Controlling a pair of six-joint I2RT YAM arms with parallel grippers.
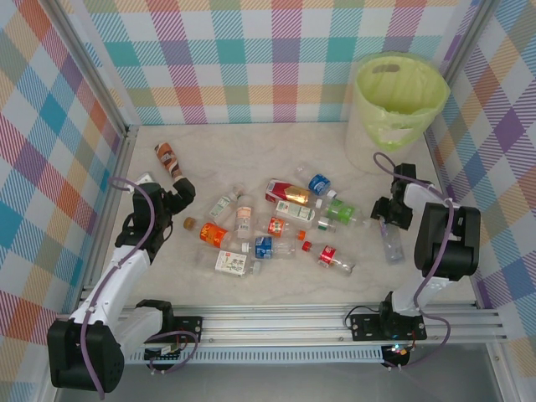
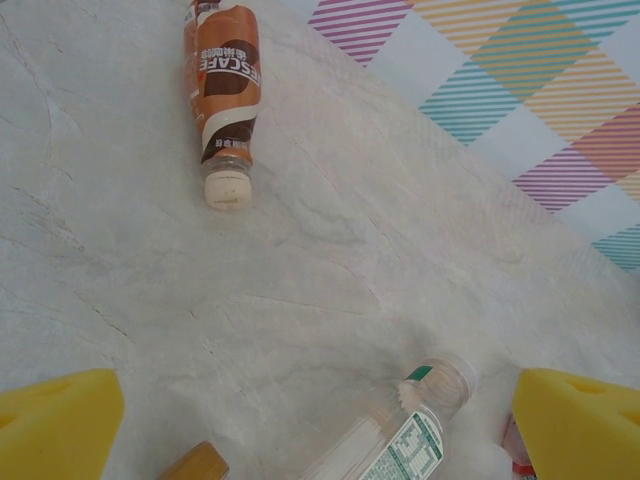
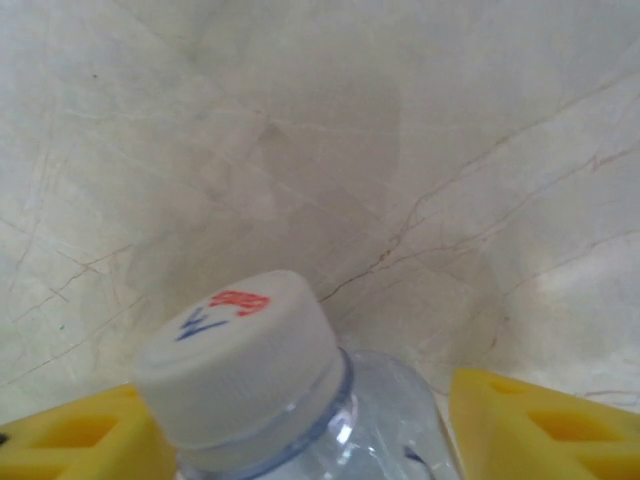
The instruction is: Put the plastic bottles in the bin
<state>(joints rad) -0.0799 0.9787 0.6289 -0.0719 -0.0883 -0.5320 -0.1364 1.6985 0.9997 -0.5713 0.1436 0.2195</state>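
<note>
The bin (image 1: 394,107), a tall whitish bucket with a yellow-green bag, stands at the back right. Several plastic bottles (image 1: 276,224) lie scattered mid-table. A brown-labelled bottle (image 1: 168,158) (image 2: 222,90) lies apart at the back left. My right gripper (image 1: 389,214) (image 3: 312,430) is low over a clear bottle (image 1: 391,243) with a white cap (image 3: 240,360). Its yellow fingers (image 3: 545,425) are on both sides of that bottle's neck end. My left gripper (image 1: 182,194) (image 2: 320,430) is open above the table, with a clear, white-labelled bottle (image 2: 410,440) lying well below its fingers (image 2: 60,425).
Checked walls close in the table on the left, back and right. An orange-brown cap (image 2: 195,465) shows at the lower edge of the left wrist view. Bare marble lies between the brown bottle and the left gripper.
</note>
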